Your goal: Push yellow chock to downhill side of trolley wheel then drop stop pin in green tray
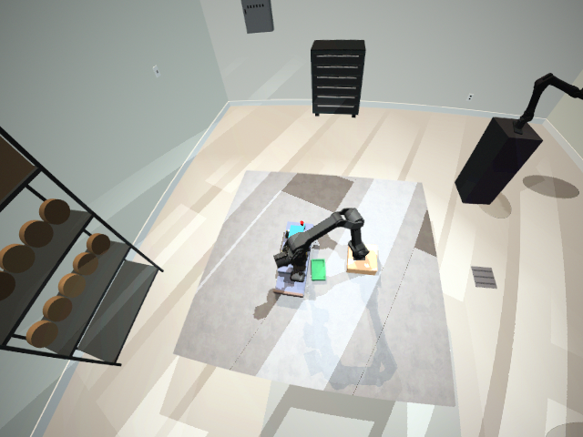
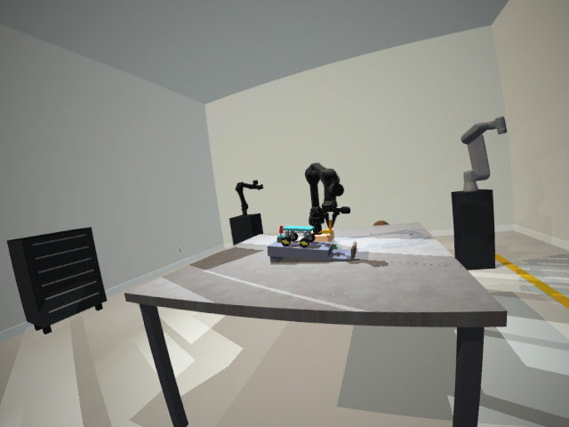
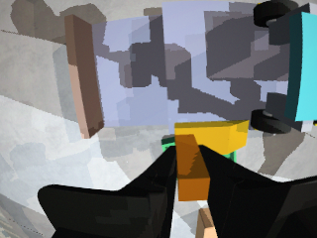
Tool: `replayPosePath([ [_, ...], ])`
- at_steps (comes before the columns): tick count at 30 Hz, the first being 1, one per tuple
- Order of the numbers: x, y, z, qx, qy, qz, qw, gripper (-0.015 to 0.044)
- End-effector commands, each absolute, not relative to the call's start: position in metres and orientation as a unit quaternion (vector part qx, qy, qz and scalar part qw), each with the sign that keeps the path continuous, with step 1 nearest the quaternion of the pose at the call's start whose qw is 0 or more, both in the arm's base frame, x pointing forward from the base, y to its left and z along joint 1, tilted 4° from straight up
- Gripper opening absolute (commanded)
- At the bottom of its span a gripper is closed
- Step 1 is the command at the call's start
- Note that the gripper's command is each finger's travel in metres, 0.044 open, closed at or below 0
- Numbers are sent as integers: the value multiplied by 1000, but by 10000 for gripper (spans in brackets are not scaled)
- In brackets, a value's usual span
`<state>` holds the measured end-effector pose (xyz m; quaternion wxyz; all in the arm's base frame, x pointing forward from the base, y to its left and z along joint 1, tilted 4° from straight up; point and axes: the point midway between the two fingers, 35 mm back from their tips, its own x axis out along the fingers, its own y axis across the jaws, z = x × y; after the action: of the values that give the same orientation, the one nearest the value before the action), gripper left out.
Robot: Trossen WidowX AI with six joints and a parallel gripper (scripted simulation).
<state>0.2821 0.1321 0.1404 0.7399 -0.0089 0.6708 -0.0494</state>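
Observation:
My gripper (image 2: pixel 331 221) (image 3: pixel 185 151) is shut on the orange handle of the yellow chock (image 2: pixel 326 231) (image 3: pixel 213 138). In the wrist view the chock appears at the ramp's near side edge, a little downhill of the trolley's near wheel (image 3: pixel 269 122), with a gap between them. In the exterior view it appears above the ramp; its black base cannot be made out. The trolley (image 1: pixel 296 229) (image 2: pixel 297 228) (image 3: pixel 303 64), with a cyan deck, stands on the upper part of the blue-grey ramp (image 1: pixel 288 286) (image 2: pixel 299 252) (image 3: pixel 129 99). The red-headed stop pin (image 1: pixel 301 222) (image 2: pixel 281 228) stands at its uphill end.
The green tray (image 1: pixel 318 269) (image 3: pixel 167 143) lies beside the ramp, partly hidden by the chock in the wrist view. A brown end board (image 1: pixel 288 293) (image 2: pixel 353 250) (image 3: pixel 81 74) stands across the ramp's low end. The arm's base stands on a wooden block (image 1: pixel 372 266) (image 2: pixel 321 237).

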Motion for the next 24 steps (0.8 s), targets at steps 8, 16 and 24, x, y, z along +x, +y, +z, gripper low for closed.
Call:
replayPosePath([
  [8, 285, 129, 111, -13, 671, -49, 740, 0],
  [16, 287, 126, 92, -13, 671, -49, 740, 0],
  [24, 286, 121, 93, -13, 671, -49, 740, 0],
])
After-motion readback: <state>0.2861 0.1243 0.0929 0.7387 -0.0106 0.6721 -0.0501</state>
